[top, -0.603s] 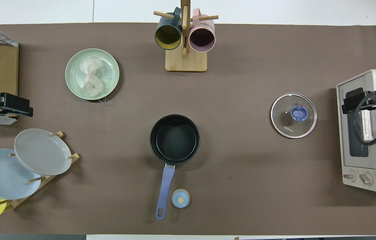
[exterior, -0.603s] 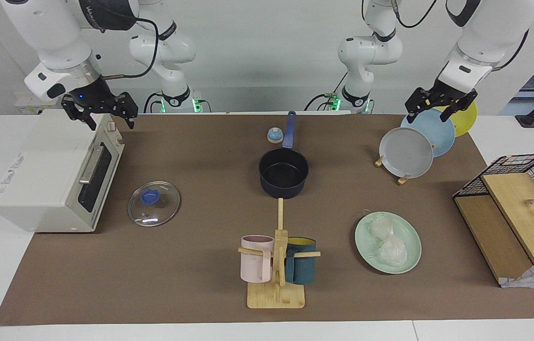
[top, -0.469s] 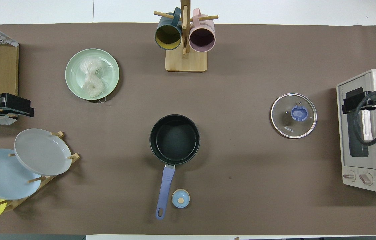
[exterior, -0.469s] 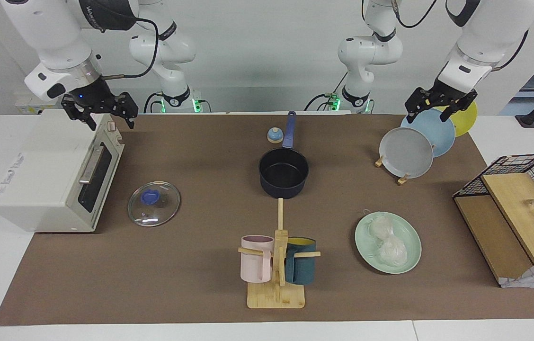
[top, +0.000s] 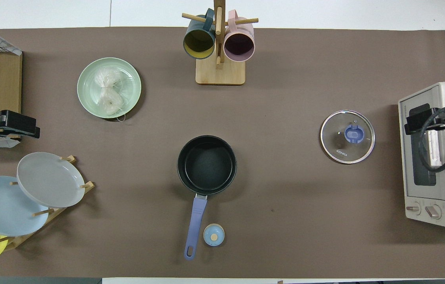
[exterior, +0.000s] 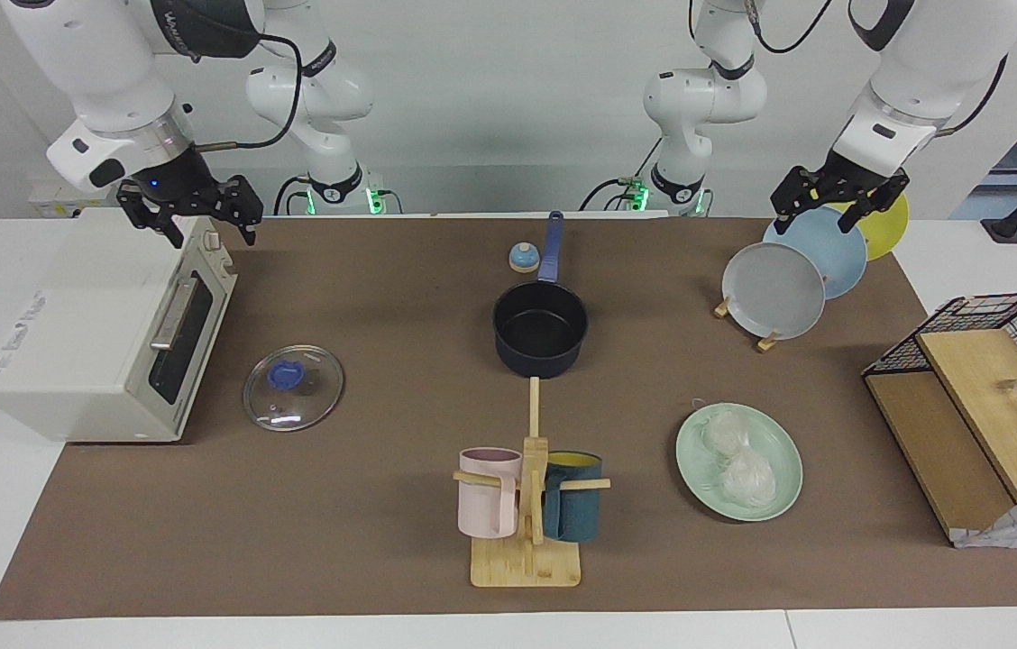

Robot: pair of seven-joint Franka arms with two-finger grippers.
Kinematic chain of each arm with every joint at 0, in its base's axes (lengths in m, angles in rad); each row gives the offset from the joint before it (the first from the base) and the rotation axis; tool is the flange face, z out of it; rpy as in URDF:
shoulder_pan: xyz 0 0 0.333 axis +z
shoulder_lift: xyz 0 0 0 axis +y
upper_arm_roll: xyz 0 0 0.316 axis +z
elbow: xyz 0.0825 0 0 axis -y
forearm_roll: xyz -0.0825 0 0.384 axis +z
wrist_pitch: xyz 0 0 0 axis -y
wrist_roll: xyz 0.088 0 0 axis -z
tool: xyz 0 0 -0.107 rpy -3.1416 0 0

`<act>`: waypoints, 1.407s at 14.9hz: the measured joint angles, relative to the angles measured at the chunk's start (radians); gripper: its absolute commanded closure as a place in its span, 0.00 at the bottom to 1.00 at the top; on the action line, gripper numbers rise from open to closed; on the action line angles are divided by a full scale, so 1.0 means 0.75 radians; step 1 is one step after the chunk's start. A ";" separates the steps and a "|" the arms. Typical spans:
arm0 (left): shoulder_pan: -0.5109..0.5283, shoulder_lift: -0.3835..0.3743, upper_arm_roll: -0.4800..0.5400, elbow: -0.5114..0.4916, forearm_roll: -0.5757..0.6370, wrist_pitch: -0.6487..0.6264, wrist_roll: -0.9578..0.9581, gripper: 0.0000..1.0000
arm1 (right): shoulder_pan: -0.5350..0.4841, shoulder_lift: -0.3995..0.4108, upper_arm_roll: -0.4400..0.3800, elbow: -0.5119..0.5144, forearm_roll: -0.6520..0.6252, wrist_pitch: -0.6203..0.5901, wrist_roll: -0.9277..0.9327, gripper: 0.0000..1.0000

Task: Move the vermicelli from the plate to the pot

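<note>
Two whitish vermicelli bundles (exterior: 738, 455) lie on the mint-green plate (exterior: 783, 491), toward the left arm's end of the table and farther from the robots than the pot; in the overhead view they (top: 108, 92) lie on the same plate (top: 88, 106). The dark pot (exterior: 540, 329) stands mid-table, empty, its blue handle (exterior: 550, 243) pointing toward the robots; it also shows in the overhead view (top: 206, 163). My left gripper (exterior: 838, 205) hangs open and empty over the plate rack. My right gripper (exterior: 193, 216) hangs open and empty over the toaster oven. Both arms wait.
A rack (exterior: 774, 288) holds grey, light blue and yellow plates. A mug tree (exterior: 531, 487) stands farther from the robots than the pot. A glass lid (exterior: 293, 388) lies beside the toaster oven (exterior: 103, 324). A small blue bell (exterior: 523, 258) sits by the handle. A wire basket (exterior: 977, 397) stands at the left arm's end.
</note>
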 measured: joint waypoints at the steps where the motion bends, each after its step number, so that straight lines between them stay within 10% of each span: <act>1: 0.000 0.000 0.000 0.000 0.000 0.003 0.000 0.00 | 0.000 0.000 0.001 0.000 0.000 0.000 0.000 0.00; 12: -0.003 0.076 -0.006 0.000 -0.026 0.111 0.000 0.00 | 0.004 -0.012 0.004 -0.286 0.019 0.364 -0.005 0.00; 21: -0.032 0.587 -0.024 -0.079 -0.038 0.803 -0.001 0.00 | 0.014 0.342 0.006 -0.529 0.055 0.988 -0.152 0.00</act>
